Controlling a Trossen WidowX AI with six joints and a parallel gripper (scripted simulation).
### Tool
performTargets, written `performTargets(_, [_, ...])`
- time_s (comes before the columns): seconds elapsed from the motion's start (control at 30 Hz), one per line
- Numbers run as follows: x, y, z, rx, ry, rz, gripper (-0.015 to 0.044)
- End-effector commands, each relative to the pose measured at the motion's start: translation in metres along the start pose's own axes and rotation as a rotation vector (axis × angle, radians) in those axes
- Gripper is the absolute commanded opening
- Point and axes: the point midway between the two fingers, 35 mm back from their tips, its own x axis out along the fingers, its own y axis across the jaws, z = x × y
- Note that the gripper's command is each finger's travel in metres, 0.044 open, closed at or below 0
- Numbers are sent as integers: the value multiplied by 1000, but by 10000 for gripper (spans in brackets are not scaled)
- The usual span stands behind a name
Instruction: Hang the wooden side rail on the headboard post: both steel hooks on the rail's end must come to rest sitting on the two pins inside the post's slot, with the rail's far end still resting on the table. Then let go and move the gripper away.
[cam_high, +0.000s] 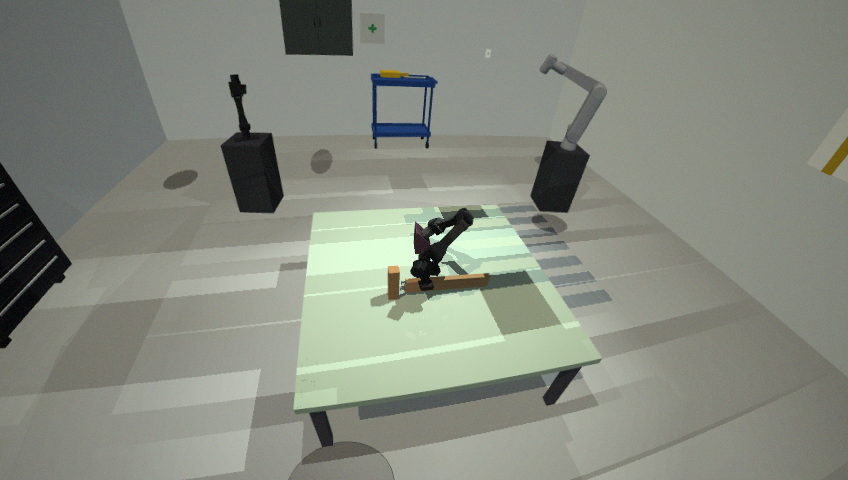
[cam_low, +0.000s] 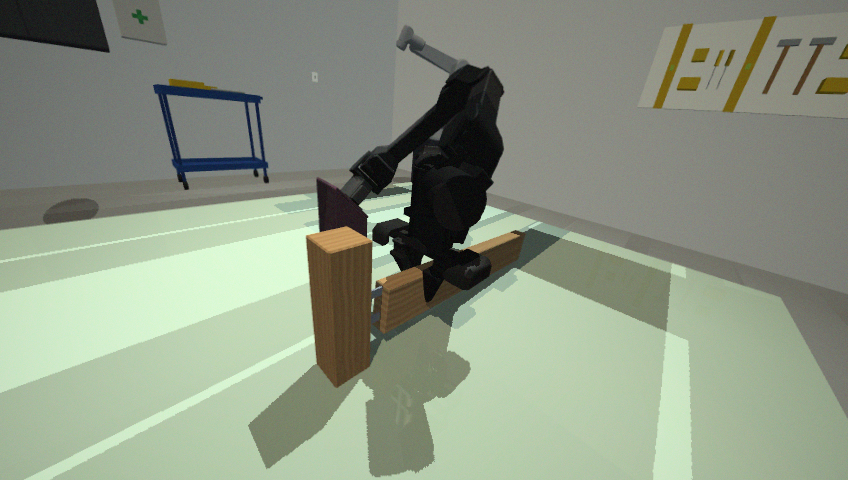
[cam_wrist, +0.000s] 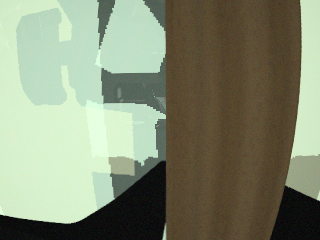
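Observation:
The wooden headboard post (cam_high: 393, 282) (cam_low: 339, 309) stands upright on the table. The wooden side rail (cam_high: 464, 281) (cam_low: 401, 300) (cam_wrist: 230, 120) stands on its narrow edge, its near end close beside the post and its far end pointing away. The grey steel hooks (cam_low: 376, 292) bridge the small gap towards the post. Their tips, the slot and the pins are hidden, so I cannot tell whether the hooks sit on the pins. My gripper (cam_high: 426, 285) (cam_low: 420, 277) is shut on the rail near its hook end, one finger on each side. Any lift of that end is unclear.
The table (cam_high: 368, 350) (cam_low: 565, 416) carries the arm's base. A dark purple panel (cam_high: 420, 237) (cam_low: 340, 208) is beside the arm, behind the post. A blue cart (cam_high: 401, 129) and two robots on black pedestals (cam_high: 255, 178) (cam_high: 558, 178) stand beyond the table.

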Motion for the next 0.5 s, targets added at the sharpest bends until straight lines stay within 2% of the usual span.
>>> performTargets(0.0, [-4, 0, -4, 1, 7, -9, 0])
performTargets(0.47, [-5, -1, -5, 1, 8, -9, 0])
